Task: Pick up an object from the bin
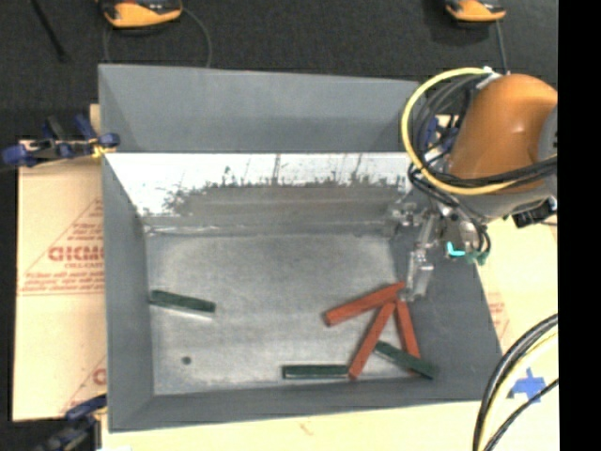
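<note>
My gripper (419, 272) hangs low at the right side of the bin, just above the spot where three red sticks meet. One red stick (364, 305) runs from there down to the left. A second red stick (372, 340) slants more steeply toward the front wall. The third red stick (407, 329) points almost straight to the front. A dark green stick (406, 360) lies under the lower ends of the red ones, near the front right corner.
Another dark green stick (316, 372) lies along the front wall, and one more green stick (183, 302) lies alone at the left. A small dark speck (186, 360) sits at the front left. The right wall is close beside the gripper.
</note>
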{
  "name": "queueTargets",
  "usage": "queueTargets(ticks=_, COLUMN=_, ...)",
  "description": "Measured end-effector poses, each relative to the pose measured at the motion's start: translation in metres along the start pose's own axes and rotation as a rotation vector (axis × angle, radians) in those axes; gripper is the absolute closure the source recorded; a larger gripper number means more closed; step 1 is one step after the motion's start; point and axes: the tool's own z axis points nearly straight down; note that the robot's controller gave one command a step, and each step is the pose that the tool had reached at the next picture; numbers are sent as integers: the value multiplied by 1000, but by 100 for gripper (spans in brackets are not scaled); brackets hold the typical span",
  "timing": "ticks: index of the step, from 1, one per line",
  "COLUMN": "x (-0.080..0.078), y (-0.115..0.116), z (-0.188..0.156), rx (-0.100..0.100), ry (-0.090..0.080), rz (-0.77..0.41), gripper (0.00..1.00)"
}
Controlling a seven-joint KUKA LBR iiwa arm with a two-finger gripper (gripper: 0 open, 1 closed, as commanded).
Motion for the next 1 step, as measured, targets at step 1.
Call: queueTargets(ticks=1, x=4, y=-6, z=130, rx=1, ry=-2, rz=-49, gripper=0)
